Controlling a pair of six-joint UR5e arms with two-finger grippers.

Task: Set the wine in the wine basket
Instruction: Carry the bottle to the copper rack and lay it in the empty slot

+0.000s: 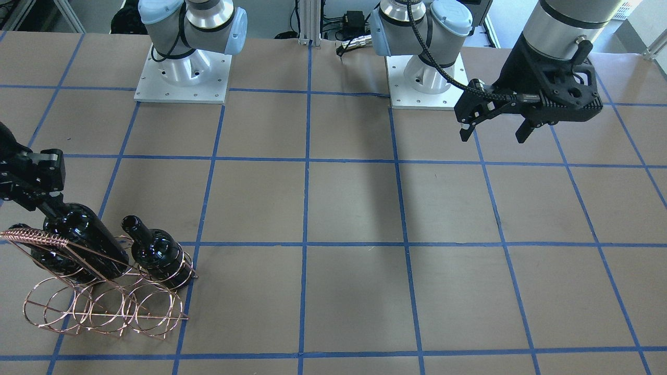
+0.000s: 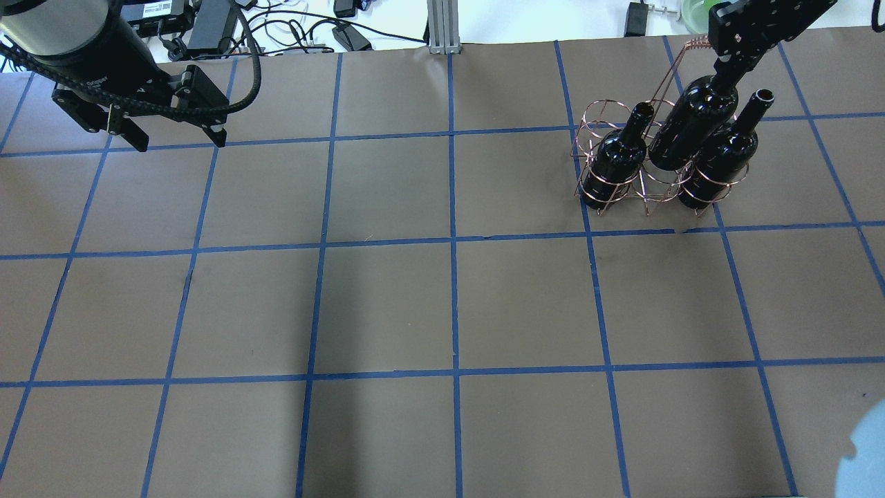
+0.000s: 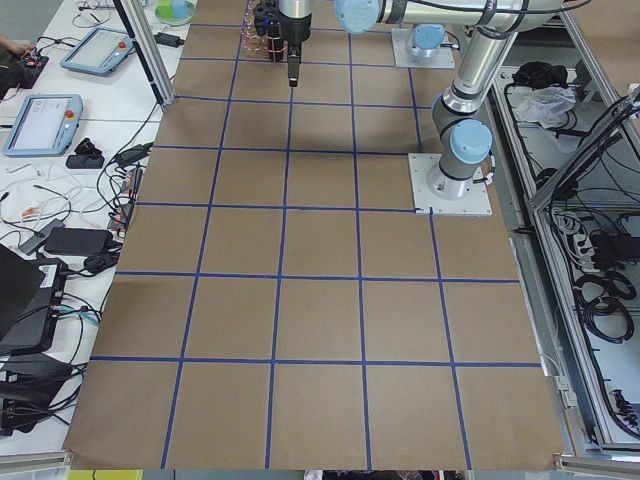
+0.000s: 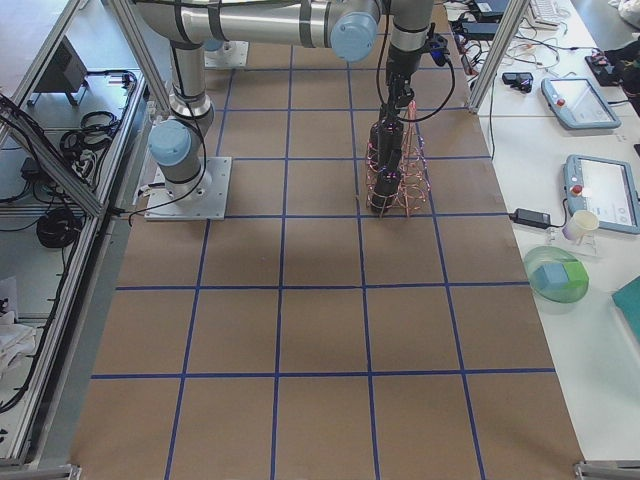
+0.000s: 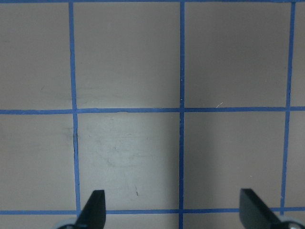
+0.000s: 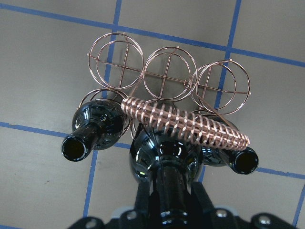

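Fingers [image 6: 143,200] of the right gripper [image 6: 169,210] were clamped on the neck of the wine [image 6: 164,152], a glossy near-black bottle held roughly upright over the wine basket [image 6: 163,78]. Its body sat in the middle ring of the row nearest the robot, between two other bottles [image 6: 97,124] already standing in the outer rings. How deep it had gone could not be told; in the front view it seemed to ride higher than its neighbours. The coil-wrapped handle [image 6: 186,125] crossed just beside the bottle's shoulder. The left gripper [image 5: 172,202] hung well away over bare table [image 1: 354,208], fingers spread apart and holding nothing.

To finish well, the bottle probably needed to go straight down, kept vertical so that its shoulder cleared the handle and its sides did not push the neighbouring bottles. Letting go seemed wise only once the base rested firmly.
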